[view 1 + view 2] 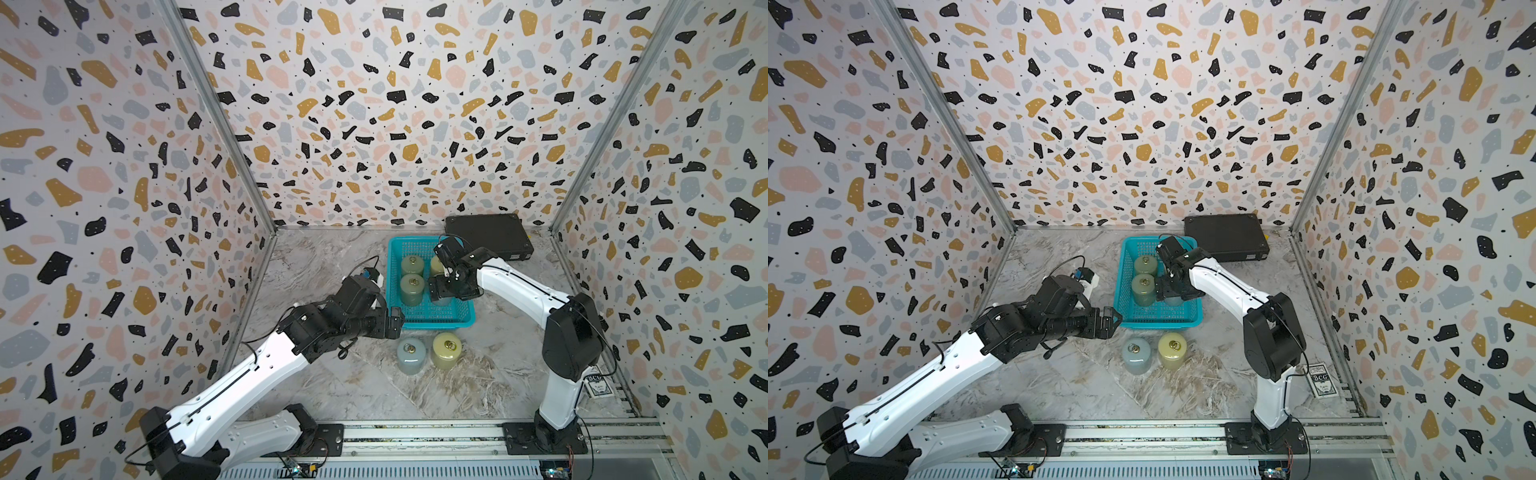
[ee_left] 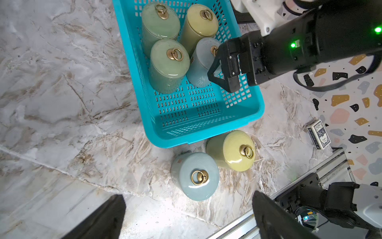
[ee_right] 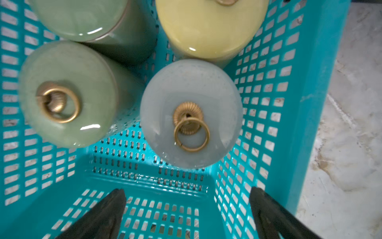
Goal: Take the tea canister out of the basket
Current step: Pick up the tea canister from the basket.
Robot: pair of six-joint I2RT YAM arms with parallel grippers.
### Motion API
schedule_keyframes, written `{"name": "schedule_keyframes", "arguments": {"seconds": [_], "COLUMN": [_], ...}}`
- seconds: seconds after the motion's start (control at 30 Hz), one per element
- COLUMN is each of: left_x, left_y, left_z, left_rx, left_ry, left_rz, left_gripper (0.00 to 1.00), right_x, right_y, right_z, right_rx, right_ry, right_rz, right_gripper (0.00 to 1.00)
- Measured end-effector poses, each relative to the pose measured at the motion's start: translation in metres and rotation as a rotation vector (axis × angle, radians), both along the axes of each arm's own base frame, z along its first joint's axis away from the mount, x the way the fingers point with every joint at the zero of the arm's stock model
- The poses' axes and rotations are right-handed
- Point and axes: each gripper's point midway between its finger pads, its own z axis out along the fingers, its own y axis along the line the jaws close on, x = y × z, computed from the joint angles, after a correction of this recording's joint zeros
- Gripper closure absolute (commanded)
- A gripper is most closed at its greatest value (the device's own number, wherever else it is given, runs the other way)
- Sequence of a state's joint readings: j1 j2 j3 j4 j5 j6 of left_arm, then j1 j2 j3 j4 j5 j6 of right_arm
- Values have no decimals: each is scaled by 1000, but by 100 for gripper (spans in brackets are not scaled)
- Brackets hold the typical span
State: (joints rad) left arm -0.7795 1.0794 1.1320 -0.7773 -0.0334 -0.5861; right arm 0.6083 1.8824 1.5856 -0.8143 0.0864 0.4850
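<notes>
Right gripper (image 3: 187, 197), jaws spread and empty, hangs over the basket (image 2: 186, 142) beside a grey-blue tea canister (image 3: 191, 113), upright against the basket's right wall and not yet gripped. 4 sit inside: this 1, a green pair (image 2: 169, 62) and a yellow one (image 2: 199, 22). 2 more, a second grey-blue canister (image 1: 410, 355) and a pale yellow canister (image 1: 446, 351), stand on the marble surface (image 1: 353, 395) beside the basket's near edge, so the job looks partly done. Left gripper (image 1: 1113, 318), also spread, hovers by the basket's near-left corner.
</notes>
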Motion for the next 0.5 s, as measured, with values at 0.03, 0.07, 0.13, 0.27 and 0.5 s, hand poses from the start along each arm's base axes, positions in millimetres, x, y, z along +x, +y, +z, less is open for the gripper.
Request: {"name": "schedule_keyframes", "arguments": {"seconds": [0.03,0.07,0.13,0.27,0.5], "left_x": [0,0,0,1,4], "left_y": [0,0,0,-2,-9], "left_z": [0,0,0,2,7], "left_rx": [0,1,0,-7,-37], "left_ry": [0,0,-1,-7,-28], "left_rz": [-1,-3,-6,-19,-47], "left_gripper": [0,0,0,0,0], "right_x": [4,6,12,21,32], "right_y": [0,1,4,4,10], "right_z": [-4,-6,-13,-23,-34], "right_rx": [-1,-1,-3,-7,0], "right_ry": [7,11,19,33,38], "right_rz": [-1,-1,1,-6,-4], "right_gripper": [1,1,1,1,2]}}
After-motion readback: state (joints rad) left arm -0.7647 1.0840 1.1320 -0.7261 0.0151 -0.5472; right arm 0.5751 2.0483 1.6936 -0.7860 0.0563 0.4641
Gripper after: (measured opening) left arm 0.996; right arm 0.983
